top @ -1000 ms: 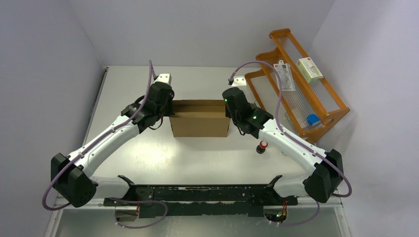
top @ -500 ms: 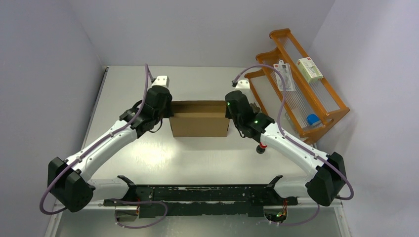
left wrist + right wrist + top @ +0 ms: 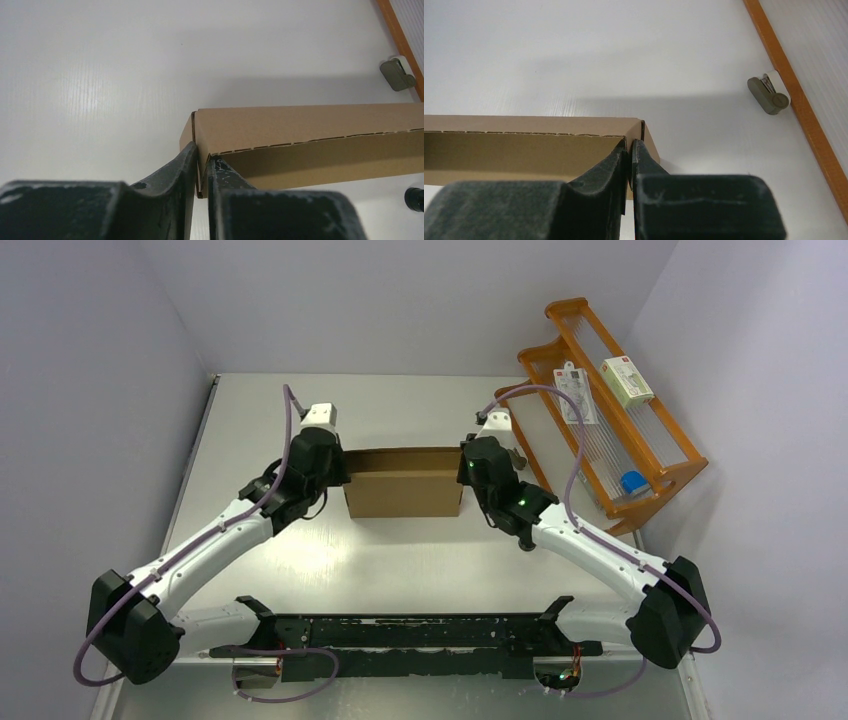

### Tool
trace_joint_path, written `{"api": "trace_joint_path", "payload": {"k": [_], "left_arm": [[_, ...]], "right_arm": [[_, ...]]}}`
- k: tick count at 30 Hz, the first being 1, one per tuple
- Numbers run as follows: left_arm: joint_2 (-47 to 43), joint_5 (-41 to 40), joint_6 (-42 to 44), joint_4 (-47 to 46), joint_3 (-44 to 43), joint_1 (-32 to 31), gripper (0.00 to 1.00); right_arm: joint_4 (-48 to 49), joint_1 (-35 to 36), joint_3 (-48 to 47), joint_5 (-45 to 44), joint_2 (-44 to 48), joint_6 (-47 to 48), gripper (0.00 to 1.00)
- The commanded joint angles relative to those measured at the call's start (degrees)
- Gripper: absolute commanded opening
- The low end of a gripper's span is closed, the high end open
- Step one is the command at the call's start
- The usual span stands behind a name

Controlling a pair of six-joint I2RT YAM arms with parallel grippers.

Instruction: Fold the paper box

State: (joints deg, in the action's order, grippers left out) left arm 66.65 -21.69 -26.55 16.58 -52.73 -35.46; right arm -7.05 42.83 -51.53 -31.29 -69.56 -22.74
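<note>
The paper box (image 3: pixel 404 483) is a brown cardboard mailer held up on the table's middle, its wide face toward me. My left gripper (image 3: pixel 340 472) is shut on the box's left end; in the left wrist view the fingers (image 3: pixel 186 165) pinch the end wall of the box (image 3: pixel 310 135). My right gripper (image 3: pixel 468 468) is shut on the box's right end; in the right wrist view its fingers (image 3: pixel 644 162) clamp the thin end wall of the box (image 3: pixel 524 145). A perforated fold line runs along the box's top edge.
An orange wooden rack (image 3: pixel 610 400) with a white-and-green carton (image 3: pixel 627 380) and other packets stands at the right. A small grey clip (image 3: pixel 769 94) lies near the rack's base. A small black-and-red object (image 3: pixel 527 540) lies under the right forearm.
Both grippers have turned slightly, keeping the box in about the same place. Both grippers kept their hold on its ends.
</note>
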Motion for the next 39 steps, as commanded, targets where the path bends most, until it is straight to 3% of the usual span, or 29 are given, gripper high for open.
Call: {"api": "trace_joint_path", "payload": {"k": [1,5,10,16,19,24,29,34,39], "left_arm": [[0.4,3.2,-1.8,4.7,3.1,-1.1,0.22],[-3.0,4.0,-2.1,4.3,3.1,-1.0,0.39],[-8.1,5.2,-1.6,5.6,1.7,-1.0,0.62],[-11.6,5.1,-2.0,7.7,-0.3,-0.8,0.77],[-12.6,5.8,-2.6,7.4,-1.6,-0.3,0.84],[-12.2,4.6,-4.8,6.5,-4.5,1.4,0.90],[-9.9,6.2,-7.0,4.1,-5.5,5.8,0.89],[-6.6,13.8,-8.7,0.0,-4.0,10.9,0.80],[-3.9,17.5,-9.6,-2.6,-2.4,11.8,0.69]], "right_arm": [[-4.0,1.3,2.0,6.7,-1.4,-3.2,0.12],[-3.9,1.2,0.7,7.4,0.5,-3.3,0.25],[-5.4,1.1,-1.2,7.5,2.6,-3.3,0.50],[-7.0,0.0,-3.5,8.9,4.7,-3.6,0.80],[-6.6,-0.6,-4.3,10.1,5.5,-4.5,0.89],[-3.8,-1.8,-5.3,10.6,6.2,-6.9,0.90],[-1.7,-2.9,-5.7,7.6,5.0,-10.2,0.82],[0.0,-4.6,-5.1,5.7,3.4,-12.0,0.74],[1.2,-5.0,-3.8,7.1,2.0,-11.7,0.65]]}}
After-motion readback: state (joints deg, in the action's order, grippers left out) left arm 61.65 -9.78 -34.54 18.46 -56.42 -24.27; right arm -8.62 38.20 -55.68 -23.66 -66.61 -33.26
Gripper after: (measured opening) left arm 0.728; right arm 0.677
